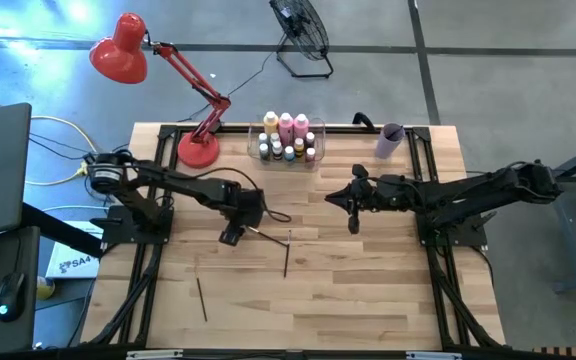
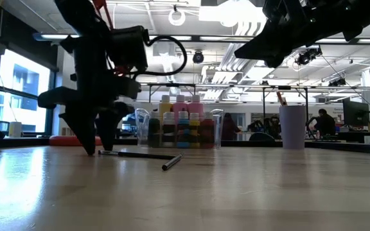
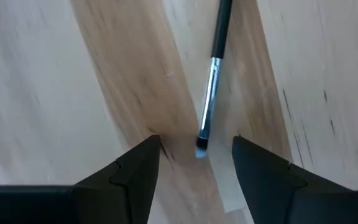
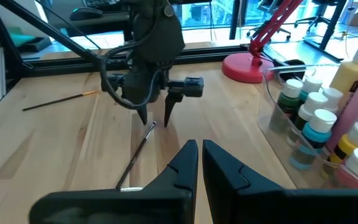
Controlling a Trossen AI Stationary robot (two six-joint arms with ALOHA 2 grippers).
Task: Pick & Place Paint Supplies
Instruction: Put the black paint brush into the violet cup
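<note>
The wooden bench [image 1: 368, 300] carries everything, with a red desk lamp [image 1: 158, 75] standing on its far left part. At the far edge, near the middle, sits the clear plastic bin [image 1: 288, 142], filled with tall pink and yellow paint bottles [image 1: 286, 125] and tiny white-capped bottles [image 1: 276, 152]. A lilac cup [image 1: 390, 140] stands well to the right of the bin.

The left tool [image 3: 196, 163] points down at the bench left of centre, its two fingers spread apart, one on each side of the bristle end of a thin paintbrush [image 3: 211, 81] that lies flat on the wood. The brush is not gripped; the tips stand just beside it.

The right tool [image 4: 201, 152] hangs above the bench to the right of centre, its fingers clenched together on nothing.

Two more paintbrushes lie loose on the bench: one [image 1: 286, 255] near the middle and another [image 1: 201, 298] toward the near left.
</note>
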